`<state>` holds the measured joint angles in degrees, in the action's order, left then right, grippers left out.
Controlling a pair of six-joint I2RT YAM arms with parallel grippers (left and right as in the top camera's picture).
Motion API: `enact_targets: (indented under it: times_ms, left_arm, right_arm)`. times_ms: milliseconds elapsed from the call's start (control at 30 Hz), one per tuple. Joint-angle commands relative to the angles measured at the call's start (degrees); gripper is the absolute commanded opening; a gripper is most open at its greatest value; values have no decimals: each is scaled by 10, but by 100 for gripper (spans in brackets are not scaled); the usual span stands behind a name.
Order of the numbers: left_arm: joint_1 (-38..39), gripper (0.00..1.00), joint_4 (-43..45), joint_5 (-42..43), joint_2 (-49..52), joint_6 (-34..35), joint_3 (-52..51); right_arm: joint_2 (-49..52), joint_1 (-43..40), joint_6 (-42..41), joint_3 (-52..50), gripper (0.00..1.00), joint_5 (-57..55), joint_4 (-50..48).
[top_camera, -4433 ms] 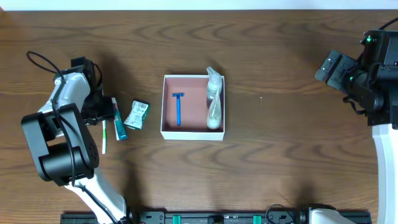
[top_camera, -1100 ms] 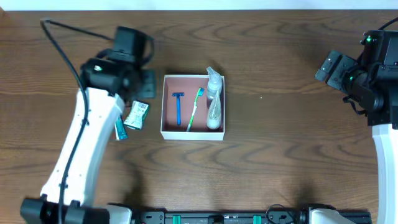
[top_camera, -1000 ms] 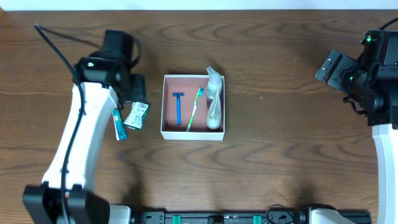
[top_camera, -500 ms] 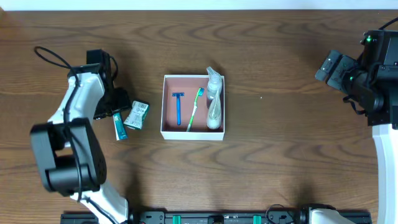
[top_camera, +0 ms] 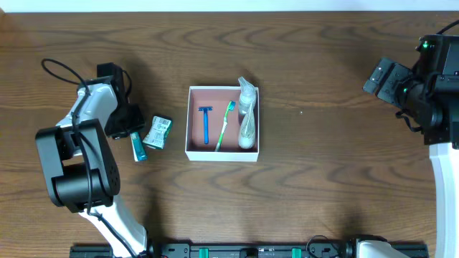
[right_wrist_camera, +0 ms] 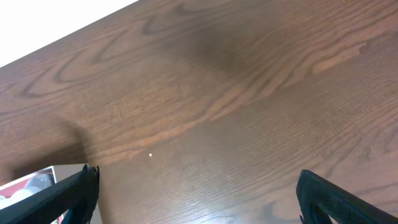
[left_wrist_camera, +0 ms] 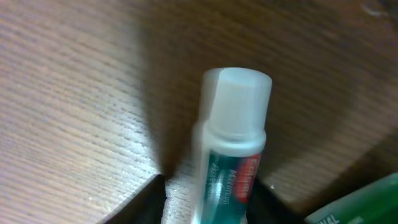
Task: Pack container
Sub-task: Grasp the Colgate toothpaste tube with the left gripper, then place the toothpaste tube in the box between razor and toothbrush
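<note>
The left gripper (top_camera: 130,129) sits low over the white-capped end of the toothpaste tube (left_wrist_camera: 231,143) with a finger on either side, though I cannot tell whether it is clamped. The right gripper (right_wrist_camera: 196,193) hangs wide open over bare table (top_camera: 323,179), well to the right. The container (top_camera: 222,155) sits mid-table with free wood all round and a green packet (top_camera: 157,132) between it and the tube; it holds a razor (top_camera: 206,123), a spray bottle (top_camera: 247,115) and the toothbrush (top_camera: 224,125), which earlier lay on the table left of the tube. The writing on the tube's red band is too blurred to read.
</note>
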<state>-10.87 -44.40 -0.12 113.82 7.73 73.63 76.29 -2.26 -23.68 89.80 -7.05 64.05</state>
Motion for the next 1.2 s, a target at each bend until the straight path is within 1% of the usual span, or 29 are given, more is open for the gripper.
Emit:
enact_targets:
  times_ms: [0, 67, 133, 167, 300, 400, 500, 667, 767, 900, 1000, 1167]
  left_arm:
    - [-4, 25, -3, -5, 7, -16, -4]
    - [-4, 19, -7, -5, -3, -35, -2]
    - [-4, 19, -21, -5, -18, -43, 7]
    - [-4, 15, -34, -5, -33, -43, 16]
    - [4, 13, -73, 9, -99, -41, 33]
    - [25, 13, -92, 46, -163, -40, 35]
    - [68, 13, -109, 83, -226, -34, 35]
    - [177, 15, -105, 83, -290, 3, 35]
    - [243, 15, -78, 78, -291, 6, 34]
    - [298, 16, -36, 23, -261, 43, 22]
    - [319, 17, 8, 20, -218, 50, 12]
    - [332, 17, 37, 20, -145, 56, 12]
  right_arm:
    - [1, -3, 0, 0, 99, 0, 0]
    - [1, -3, 0, 0, 99, 0, 0]
    - [1, -3, 0, 0, 99, 0, 0]
    - [1, -3, 0, 0, 99, 0, 0]
    - [1, -3, 0, 0, 99, 0, 1]
    - [1, -3, 0, 0, 99, 0, 0]
    - [1, -3, 0, 0, 99, 0, 0]
    - [1, -3, 0, 0, 99, 0, 0]
    - [1, -3, 0, 0, 99, 0, 0]
    - [1, -3, 0, 0, 99, 0, 0]
    - [1, -3, 0, 0, 99, 0, 1]
    - [1, -3, 0, 0, 99, 0, 1]
